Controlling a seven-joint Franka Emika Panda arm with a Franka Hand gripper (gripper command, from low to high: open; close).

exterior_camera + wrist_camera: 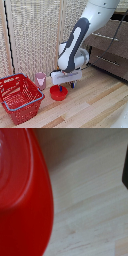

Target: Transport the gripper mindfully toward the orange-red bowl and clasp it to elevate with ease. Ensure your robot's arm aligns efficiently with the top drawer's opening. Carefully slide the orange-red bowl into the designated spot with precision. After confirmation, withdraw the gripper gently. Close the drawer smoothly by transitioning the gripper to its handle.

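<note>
gripper [67,86] low over orange-red bowl [59,93] rim | finger grip: cannot tell | bowl on floor, unlifted | top drawer [111,38] step pending

The orange-red bowl [59,93] sits on the floor [95,102] near the middle of the exterior view, and the gripper [67,85] is right down over its far rim, the robot's arm [80,40] rising from it up toward the exterior view's right. Just beside the bowl, to the exterior view's left, stands the cup [40,80], upright. Further left and nearer the camera is the basket [20,97], apart from the bowl. Away on the exterior view's right, behind the arm, are the drawer fronts, the top drawer [111,39] above the lower one [108,60].
</note>
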